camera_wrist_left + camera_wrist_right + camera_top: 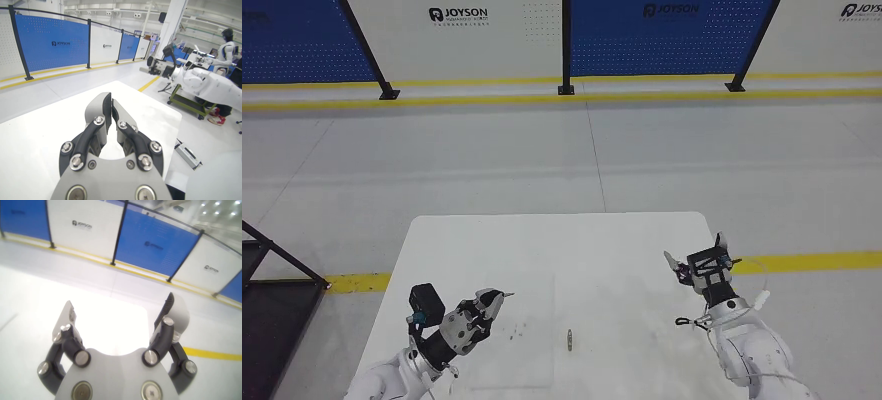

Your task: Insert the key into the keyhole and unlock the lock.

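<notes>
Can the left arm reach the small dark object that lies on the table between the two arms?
Probably yes. The small dark object lies on the table a short way from the left gripper, with nothing between them. The gripper is shut, so it would have to open first.

One small narrow dark item (568,339), key or lock we cannot tell, lying on the white table (642,250), toward 6 o'clock from its centre, its long axis running 12 to 6
</notes>
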You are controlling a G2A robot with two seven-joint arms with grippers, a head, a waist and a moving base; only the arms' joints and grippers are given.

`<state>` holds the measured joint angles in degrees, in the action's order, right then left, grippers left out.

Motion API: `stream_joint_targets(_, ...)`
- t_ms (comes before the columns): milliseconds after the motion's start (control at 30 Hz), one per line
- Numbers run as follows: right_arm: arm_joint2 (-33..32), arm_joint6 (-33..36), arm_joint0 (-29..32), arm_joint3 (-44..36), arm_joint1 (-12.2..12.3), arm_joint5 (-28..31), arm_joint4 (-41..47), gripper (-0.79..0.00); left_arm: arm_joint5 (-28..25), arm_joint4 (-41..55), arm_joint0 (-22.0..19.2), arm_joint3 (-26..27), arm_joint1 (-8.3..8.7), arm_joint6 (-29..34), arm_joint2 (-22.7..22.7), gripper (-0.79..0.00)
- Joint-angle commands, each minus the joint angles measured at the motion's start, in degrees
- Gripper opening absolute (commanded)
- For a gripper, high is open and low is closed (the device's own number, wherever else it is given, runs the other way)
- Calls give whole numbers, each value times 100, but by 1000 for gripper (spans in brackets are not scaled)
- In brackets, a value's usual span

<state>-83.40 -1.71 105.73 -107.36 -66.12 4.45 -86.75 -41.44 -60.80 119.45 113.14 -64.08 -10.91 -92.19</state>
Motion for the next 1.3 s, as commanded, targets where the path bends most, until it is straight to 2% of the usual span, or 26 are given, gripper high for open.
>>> stream_joint_targets(0, 450, -72, 266, -171, -6, 265, -427, 0, -11, -23, -2, -22, 1, -40, -3, -785)
stream_joint_targets(167, 1546, -238, 662, -256, -42, 537, -1368, 0, -11, -23, -2, -22, 1, -40, -3, -785)
stream_joint_targets(233, 1958, -256, 640, -135, -81, 654, -1381, 0, -11, -23, -2, -22, 1, -40, -3, -785)
stream_joint_targets(433, 2843, 312, 222, 590, -275, 166, -1251, 0, -11, -23, -2, -22, 1, -40, -3, -785)
stream_joint_targets(667, 3363, 511, -181, 1288, -470, -283, -685, 0, -11, -23, -2, -22, 1, -40, -3, -785)
stream_joint_targets(767, 3469, 485, -293, 1493, -533, -660, -642, 0, -11, -23, -2, -22, 1, -40, -3, -785)
stream_joint_targets(933, 3525, 367, -412, 1705, -580, -806, -484, 0, -11, -23, -2, -22, 1, -40, -3, -785)
stream_joint_targets(967, 3532, 353, -429, 1739, -586, -817, -461, -71, -11, -23, -2, -22, 1, -40, -3, -785)
stream_joint_targets(1000, 3538, 342, -443, 1769, -591, -828, -435, -274, -11, -23, -2, -22, 1, -40, -3, -785)
stream_joint_targets(1033, 3544, 332, -457, 1795, -597, -838, -411, -351, -11, -23, -2, -22, 1, -40, -3, -785)
stream_joint_targets(1100, 3556, 319, -485, 1833, -607, -833, -352, -416, -11, -23, -2, -22, 1, -40, -3, -785)
stream_joint_targets(1267, 3575, 299, -532, 1912, -626, -872, -268, -486, -11, -23, -2, -22, 1, -40, -3, -785)
